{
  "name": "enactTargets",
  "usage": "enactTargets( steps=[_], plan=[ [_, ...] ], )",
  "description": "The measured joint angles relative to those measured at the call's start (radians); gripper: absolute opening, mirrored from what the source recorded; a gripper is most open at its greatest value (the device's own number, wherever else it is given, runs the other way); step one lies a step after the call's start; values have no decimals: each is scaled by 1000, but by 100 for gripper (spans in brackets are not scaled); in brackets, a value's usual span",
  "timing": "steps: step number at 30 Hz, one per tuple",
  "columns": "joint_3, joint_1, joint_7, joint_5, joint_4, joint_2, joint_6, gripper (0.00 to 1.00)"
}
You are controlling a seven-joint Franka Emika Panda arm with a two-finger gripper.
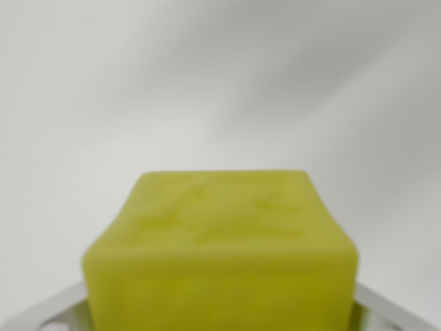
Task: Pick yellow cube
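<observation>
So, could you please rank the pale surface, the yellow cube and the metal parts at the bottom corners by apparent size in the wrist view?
1. Pale grey-white surface, the largest.
2. Blurred yellow cube, looming because it is near the camera.
3. Shiny metal parts, only slivers showing; the two look alike.

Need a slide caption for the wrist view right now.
Wrist view: blurred yellow cube fills the lower frame, close to the camera, pale metal parts at both bottom corners, plain white background behind.
</observation>
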Motion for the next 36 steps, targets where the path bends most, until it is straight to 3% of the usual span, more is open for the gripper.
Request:
enactTargets(
  steps=[36],
  plan=[
    [0,0,4,-5,49,-103,-152,0]
  ],
)
